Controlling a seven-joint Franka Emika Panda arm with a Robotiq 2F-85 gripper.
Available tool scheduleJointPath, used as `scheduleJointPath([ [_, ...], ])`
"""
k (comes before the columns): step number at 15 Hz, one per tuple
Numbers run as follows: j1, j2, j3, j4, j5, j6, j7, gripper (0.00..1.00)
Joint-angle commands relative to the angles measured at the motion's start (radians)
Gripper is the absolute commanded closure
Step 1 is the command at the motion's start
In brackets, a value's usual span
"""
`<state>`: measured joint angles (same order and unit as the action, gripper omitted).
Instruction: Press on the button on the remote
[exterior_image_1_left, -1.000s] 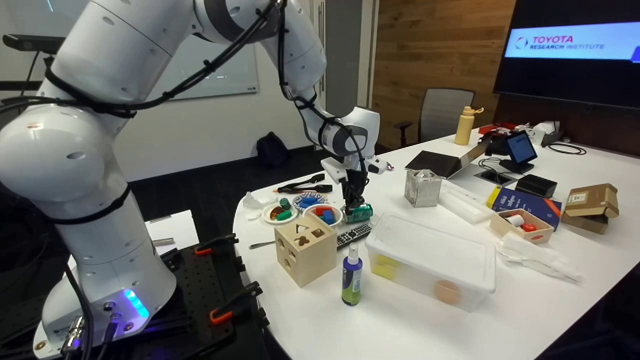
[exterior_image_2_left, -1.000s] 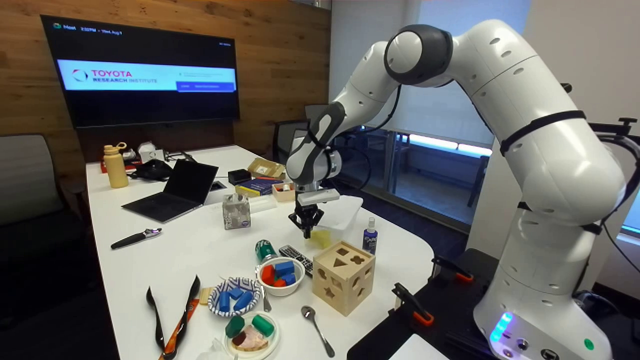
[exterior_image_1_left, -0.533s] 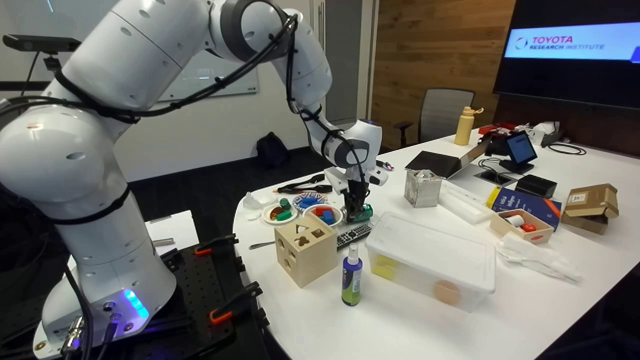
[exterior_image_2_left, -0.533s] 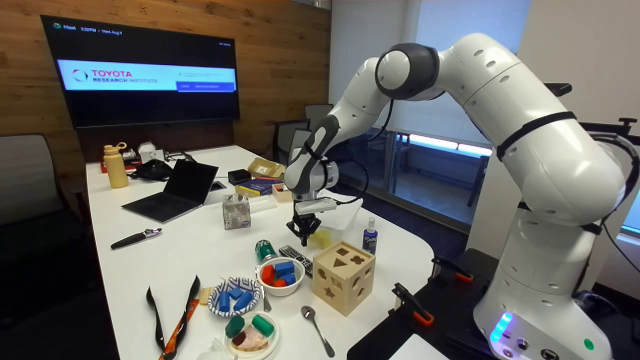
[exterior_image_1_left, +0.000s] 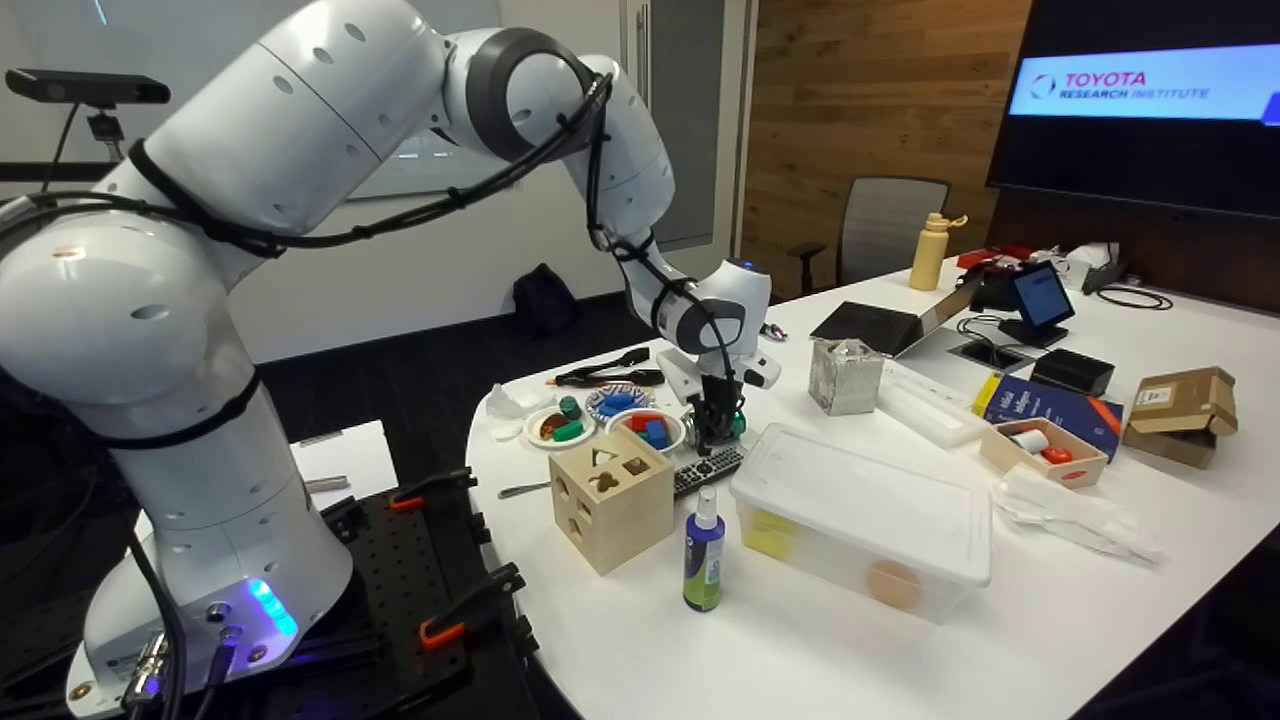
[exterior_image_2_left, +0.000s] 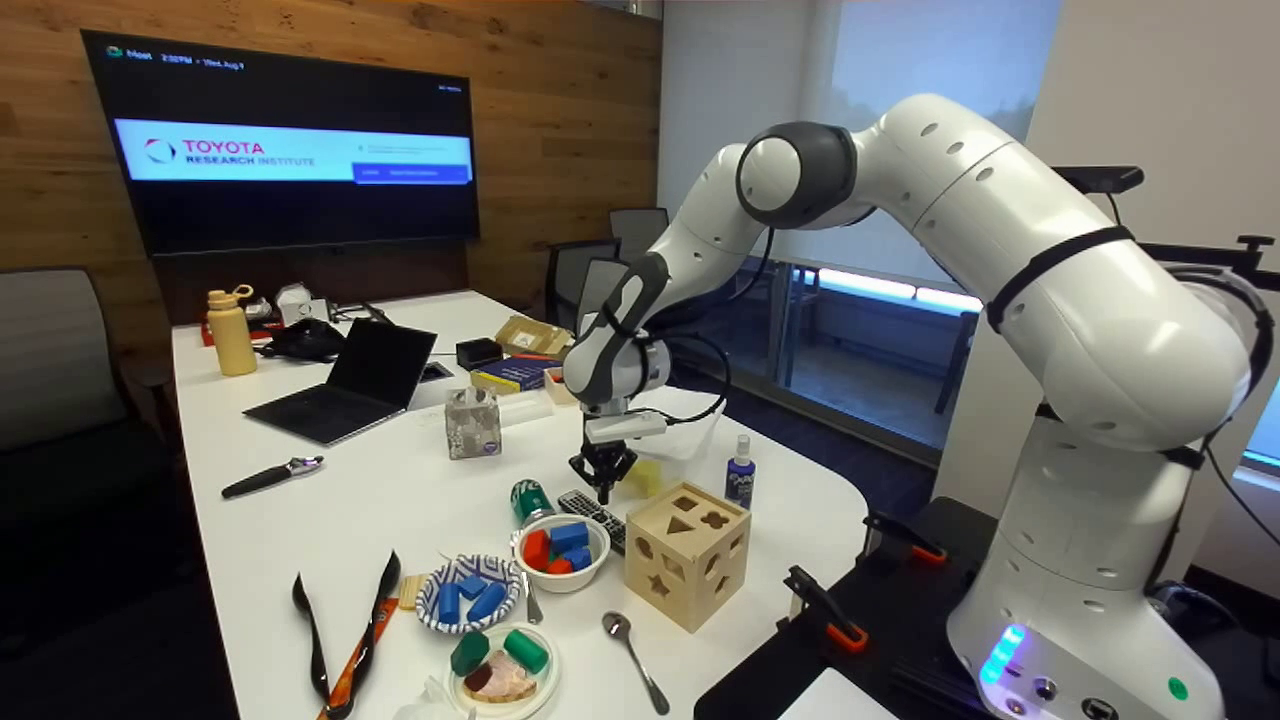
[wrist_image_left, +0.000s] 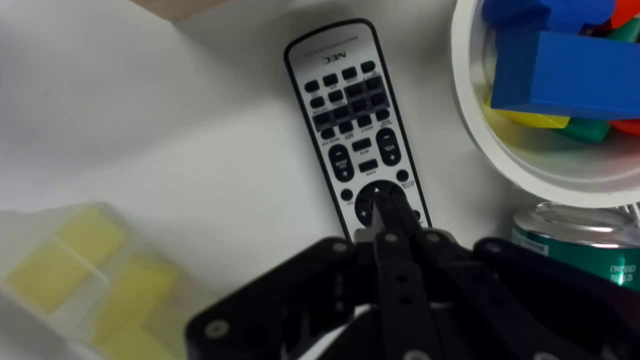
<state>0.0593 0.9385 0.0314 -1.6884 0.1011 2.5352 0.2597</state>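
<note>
Down comes the hand (wrist_image_left: 392, 206), lower than a moment ago in both exterior views, and the arm (exterior_image_2_left: 960, 185) tips down with it, while the remote (wrist_image_left: 356, 134) hasn't budged. The hand is closed right up with nothing in its grip, and in the wrist view its tip sits over the round arrow pad (wrist_image_left: 369, 196); whether it touches, I can't tell. The remote lies flat on the table (exterior_image_2_left: 400, 500), and in an exterior view there's the can (exterior_image_2_left: 528, 500) lying just to its left, the bowl (exterior_image_2_left: 565, 583) of blocks (exterior_image_2_left: 570, 538) at its near left and the cube (exterior_image_2_left: 690, 556) close by its near right end. Over on the far right is the tub (exterior_image_2_left: 690, 430), yellow pieces (exterior_image_2_left: 643, 478) showing through its wall, and the spray (exterior_image_2_left: 740, 480) stands upright to the right, just past the cube.
</note>
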Motion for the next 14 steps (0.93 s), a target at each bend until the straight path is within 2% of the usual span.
scheduleJointPath([
  [1, -0.011, 0.047, 0.014, 0.07, 0.025, -0.038, -0.033, 1.0],
  [14, -0.011, 0.142, 0.016, 0.162, 0.026, -0.096, -0.03, 1.0],
])
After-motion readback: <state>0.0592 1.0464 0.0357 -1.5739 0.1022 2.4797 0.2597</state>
